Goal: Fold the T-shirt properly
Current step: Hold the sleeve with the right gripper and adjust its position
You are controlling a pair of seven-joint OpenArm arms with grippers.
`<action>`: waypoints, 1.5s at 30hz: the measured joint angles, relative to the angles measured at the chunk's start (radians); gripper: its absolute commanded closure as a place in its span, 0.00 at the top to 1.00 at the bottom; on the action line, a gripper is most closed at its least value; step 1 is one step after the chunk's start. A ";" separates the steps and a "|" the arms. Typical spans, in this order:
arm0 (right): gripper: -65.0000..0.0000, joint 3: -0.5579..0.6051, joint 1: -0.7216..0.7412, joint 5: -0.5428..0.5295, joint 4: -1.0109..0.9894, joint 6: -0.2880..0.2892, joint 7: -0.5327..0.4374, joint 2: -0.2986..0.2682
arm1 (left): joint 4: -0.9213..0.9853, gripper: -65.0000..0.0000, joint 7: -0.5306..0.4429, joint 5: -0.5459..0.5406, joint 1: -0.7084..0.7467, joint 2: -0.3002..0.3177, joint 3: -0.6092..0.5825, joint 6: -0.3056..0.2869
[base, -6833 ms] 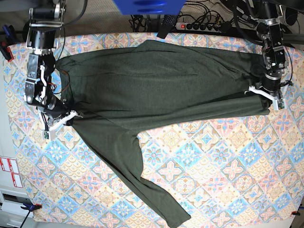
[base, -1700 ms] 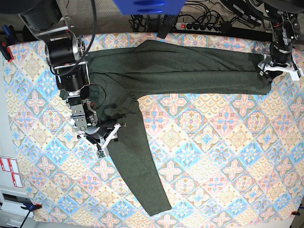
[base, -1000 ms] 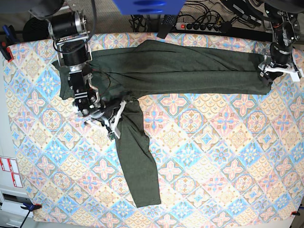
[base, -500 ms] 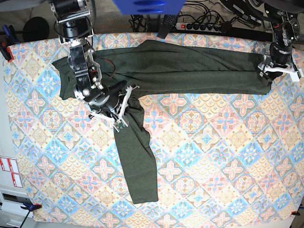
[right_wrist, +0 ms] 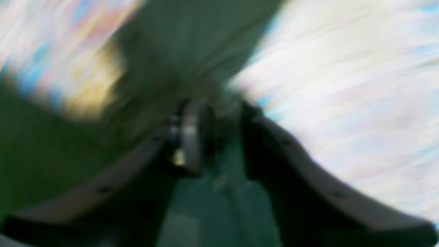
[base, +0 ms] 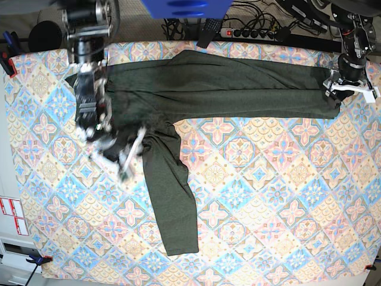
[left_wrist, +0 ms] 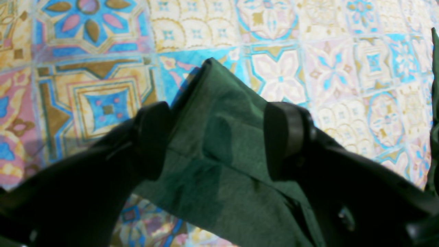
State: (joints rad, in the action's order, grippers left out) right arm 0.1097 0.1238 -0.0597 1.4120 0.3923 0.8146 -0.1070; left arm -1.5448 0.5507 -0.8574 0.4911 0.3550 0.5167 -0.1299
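The dark olive T-shirt (base: 226, 89) lies folded into a long band across the far side of the table. One sleeve (base: 172, 196) runs down from it toward the near edge. My right gripper (base: 122, 158), blurred by motion, is just left of the sleeve's top and off the cloth. In the right wrist view its fingers stand apart (right_wrist: 219, 133) above green fabric (right_wrist: 199, 41), so it is open. My left gripper (base: 351, 89) rests at the band's right end. It is open (left_wrist: 219, 137), with a shirt corner (left_wrist: 219, 99) lying flat between the fingers.
A patterned tablecloth (base: 268, 196) covers the table. A power strip and cables (base: 250, 33) lie behind the far edge, with a blue object (base: 184, 7) above them. Clamps (base: 6, 59) hold the cloth at the left edge.
The right gripper has let go of the sleeve near the shoulder, parted its fingers and swung down and left. The sleeve now runs straighter toward the near edge. The left arm has also moved.
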 measured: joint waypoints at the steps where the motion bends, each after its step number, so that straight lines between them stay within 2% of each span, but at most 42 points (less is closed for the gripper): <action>1: 0.41 -0.019 0.024 -0.005 -0.013 0.000 -0.019 -0.002 | 0.000 0.64 0.000 0.000 0.000 -0.001 0.000 0.000; 4: 0.43 -0.063 0.035 -0.016 -0.080 0.000 -0.027 0.002 | 0.000 0.64 0.000 0.000 -0.001 0.001 0.000 0.000; 7: 0.43 -0.069 -0.002 -0.003 -0.166 0.008 0.029 0.004 | 0.000 0.64 0.000 0.000 0.000 -0.002 0.000 -0.001; 8: 0.43 -0.069 0.006 -0.016 -0.180 0.010 0.004 0.003 | 0.000 0.64 0.000 0.000 -0.001 -0.002 0.000 -0.001; 9: 0.43 -0.067 0.033 -0.006 -0.192 0.009 0.031 0.002 | 0.000 0.64 0.000 0.000 0.000 -0.002 0.000 -0.001; 13: 0.43 -0.065 0.132 -0.023 -0.230 0.000 -0.037 0.002 | 0.000 0.64 0.002 0.003 -0.013 -0.003 0.000 0.003; 17: 0.43 -0.065 0.093 -0.014 -0.271 0.005 0.000 0.006 | 0.000 0.64 -0.004 0.001 -0.025 0.003 0.000 -0.002; 18: 0.43 -0.065 0.071 0.002 -0.277 0.009 -0.031 0.005 | 0.000 0.64 -0.003 0.001 -0.024 0.002 0.000 -0.002; 19: 0.43 -0.065 0.066 -0.026 -0.275 0.007 -0.031 0.002 | 0.000 0.64 0.001 0.002 -0.023 0.000 0.000 -0.001; 20: 0.43 -0.065 0.074 -0.003 -0.275 0.008 0.000 0.002 | 0.000 0.64 0.000 0.000 -0.022 0.000 0.000 -0.002; 25: 0.43 -0.065 0.111 -0.016 -0.266 0.003 -0.048 0.005 | 0.000 0.64 0.002 0.003 -0.020 0.000 -0.003 -0.003; 41: 0.42 -0.063 0.092 -0.008 -0.272 0.004 -0.031 0.007 | 0.000 0.64 0.003 0.004 -0.023 0.000 -0.030 -0.001; 45: 0.43 -0.065 0.095 -0.008 -0.272 0.004 -0.033 0.026 | 0.000 0.64 0.003 0.003 -0.023 0.000 -0.030 -0.001</action>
State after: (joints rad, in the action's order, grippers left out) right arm 0.0448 0.2192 -0.0673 1.1404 0.3962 0.7818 -0.0814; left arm -1.5448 0.5533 -0.8539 0.4686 0.3546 0.4866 -0.1310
